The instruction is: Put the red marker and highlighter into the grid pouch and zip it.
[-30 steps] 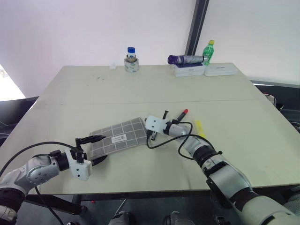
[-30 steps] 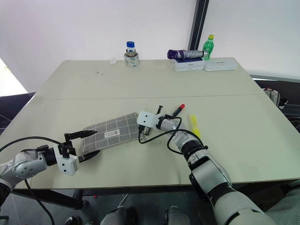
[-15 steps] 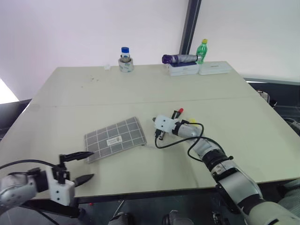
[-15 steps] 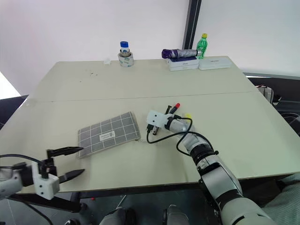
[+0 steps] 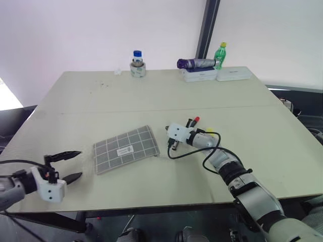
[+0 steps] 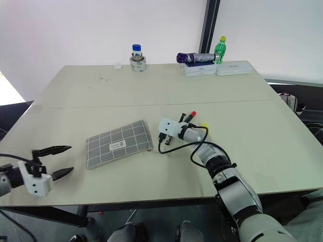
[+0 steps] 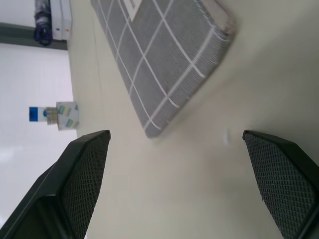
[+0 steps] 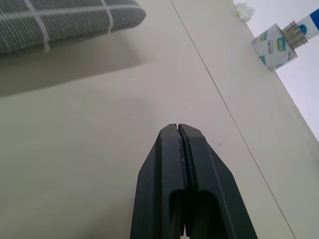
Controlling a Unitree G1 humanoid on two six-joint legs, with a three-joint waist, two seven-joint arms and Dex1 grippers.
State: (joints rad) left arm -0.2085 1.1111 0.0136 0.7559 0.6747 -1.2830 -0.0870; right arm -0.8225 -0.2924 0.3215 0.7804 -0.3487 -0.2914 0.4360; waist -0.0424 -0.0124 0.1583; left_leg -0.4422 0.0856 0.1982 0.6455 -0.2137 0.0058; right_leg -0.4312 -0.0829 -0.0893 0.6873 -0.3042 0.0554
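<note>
The pale tabletop (image 5: 151,96) carries the grid pouch (image 5: 126,149), lying flat near its middle, nearer the front edge. Right of the pouch, the right gripper (image 8: 178,130) hovers with fingers pressed together, empty. Just behind that arm the red marker (image 5: 193,121) rests, with the highlighter (image 6: 204,124) peeking out beside it. The left gripper (image 5: 70,165), fingers spread wide, sits near the left front edge, apart from the pouch.

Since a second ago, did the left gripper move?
Yes. The left gripper backed away from the pouch, leftward toward the table edge, fingers open.
</note>
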